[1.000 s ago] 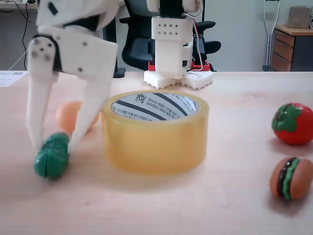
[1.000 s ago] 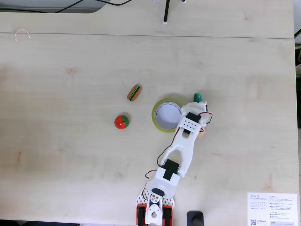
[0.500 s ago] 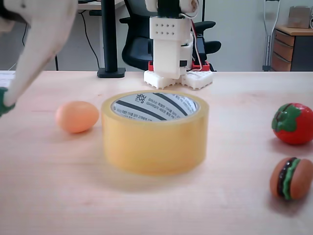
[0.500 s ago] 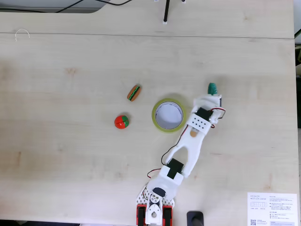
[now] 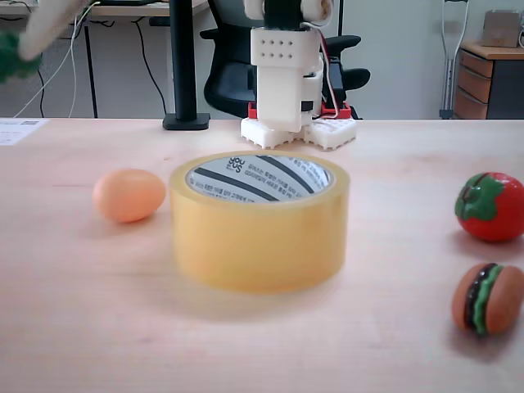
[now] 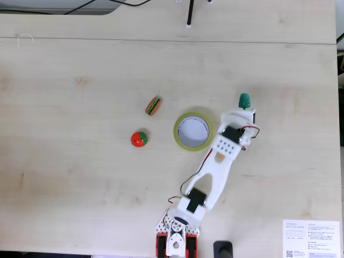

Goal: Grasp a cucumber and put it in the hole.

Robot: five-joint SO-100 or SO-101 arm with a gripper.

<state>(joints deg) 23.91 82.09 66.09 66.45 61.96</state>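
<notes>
Cucumber (image 6: 244, 100) clamped between the fingertips of the gripper (image 6: 245, 105), poking out beyond the tips in the top-down fixed view; in the low fixed view only a blurred green scrap (image 5: 10, 57) at the upper left edge, high above the table (image 6: 80, 161), just under a pale finger (image 5: 45, 23). Fingers closed around the cucumber, not spread.

Hole (image 6: 192, 131) lying open inside the yellow tape roll (image 5: 259, 237), white striped core facing up, nothing inside. Roll standing flat on the table to the left of the gripper in the top-down view, near but apart from it; cucumber not over the hole, off to its upper right.

Orange egg toy (image 5: 128, 195) resting just left of the roll in the low view, apart from it. Toy tomato (image 6: 139, 138) and toy burger (image 6: 153, 105) on the far side of the roll, well clear of the gripper. White paper sheet (image 6: 312, 238) at the bottom right corner of the table.

Arm (image 6: 209, 172) stretched from its base (image 6: 176, 241) at the bottom edge diagonally up and right, passing beside the roll, wrist raised and gripper pointing toward the top of the top-down view.
</notes>
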